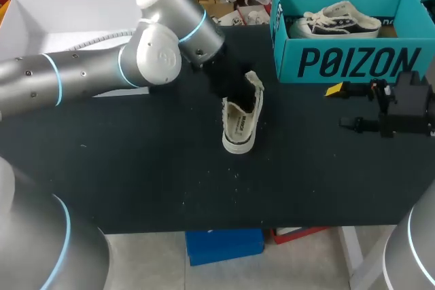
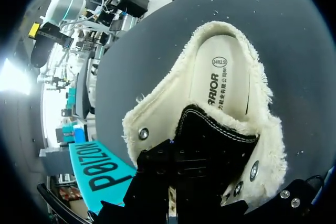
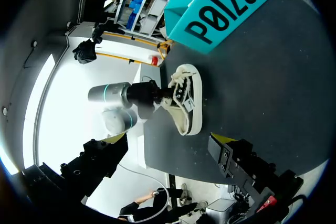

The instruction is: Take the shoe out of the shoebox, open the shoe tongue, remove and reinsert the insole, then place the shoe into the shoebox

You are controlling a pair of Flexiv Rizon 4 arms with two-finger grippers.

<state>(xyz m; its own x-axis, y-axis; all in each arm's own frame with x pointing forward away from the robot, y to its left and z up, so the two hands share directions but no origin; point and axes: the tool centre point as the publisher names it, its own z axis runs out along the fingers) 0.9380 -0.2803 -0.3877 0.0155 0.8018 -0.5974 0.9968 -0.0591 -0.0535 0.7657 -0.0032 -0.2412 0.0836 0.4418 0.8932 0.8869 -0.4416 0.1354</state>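
Left gripper is at the sneaker's tongue, grip cannot be told; the insole runs straight ahead. Right gripper, fingers apart, lies farther off.

Head cam above table; L wrist close over shoe, R wrist farther; all see it.

Black table carries a shoe and teal shoebox.
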